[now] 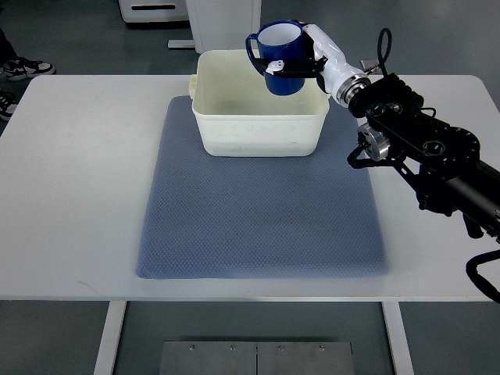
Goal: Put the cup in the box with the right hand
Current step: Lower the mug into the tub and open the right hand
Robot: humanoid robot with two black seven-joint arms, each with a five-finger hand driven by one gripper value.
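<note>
A blue cup [278, 44] with a white inside hangs upright over the far right part of the cream plastic box [234, 137]. My right hand [301, 61] is shut on the cup, its white wrist at the cup's right side and its black fingers across the front. The cup's handle points left. The black right arm [426, 148] comes in from the right edge. Nothing lies inside the box as far as I can see. The left arm does not show.
The box stands at the far end of a blue-grey mat [262, 219] on a white table [70, 195]. A person's shoes [23, 69] show at the far left, beyond the table. White furniture [223, 19] stands behind the box.
</note>
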